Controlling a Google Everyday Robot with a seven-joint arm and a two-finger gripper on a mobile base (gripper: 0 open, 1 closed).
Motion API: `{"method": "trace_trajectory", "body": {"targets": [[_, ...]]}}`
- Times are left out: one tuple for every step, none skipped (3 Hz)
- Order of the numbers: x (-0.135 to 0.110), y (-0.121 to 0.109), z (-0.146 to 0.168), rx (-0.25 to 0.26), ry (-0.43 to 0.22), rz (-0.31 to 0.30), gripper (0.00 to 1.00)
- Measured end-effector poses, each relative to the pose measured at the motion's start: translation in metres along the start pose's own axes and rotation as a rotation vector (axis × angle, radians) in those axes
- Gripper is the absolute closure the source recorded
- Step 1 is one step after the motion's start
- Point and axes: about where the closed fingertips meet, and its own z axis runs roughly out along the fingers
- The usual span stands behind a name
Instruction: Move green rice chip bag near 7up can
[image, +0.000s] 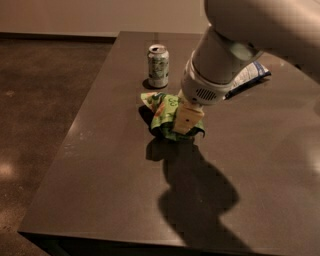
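The green rice chip bag (161, 111), crumpled and lime green, hangs a little above the dark table (100, 180), with its shadow just below it. My gripper (184, 121) comes down from the upper right and is shut on the bag's right side. The gripper's tan finger hides part of the bag. The 7up can (158, 66) stands upright behind the bag, slightly to its left, a short gap away.
A blue-and-white snack bag (250, 75) lies at the back right, partly hidden by my arm. The table's left edge runs diagonally beside the can. Brown floor lies to the left.
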Motion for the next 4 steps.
{"method": "trace_trajectory", "body": {"targets": [[-0.027, -0.013, 0.015, 0.006, -0.017, -0.034, 0.84], [-0.044, -0.024, 0.027, 0.017, -0.008, -0.058, 0.63], [-0.052, -0.04, 0.033, 0.038, 0.015, -0.072, 0.39], [-0.038, -0.059, 0.029, 0.06, 0.045, -0.067, 0.15]]}}
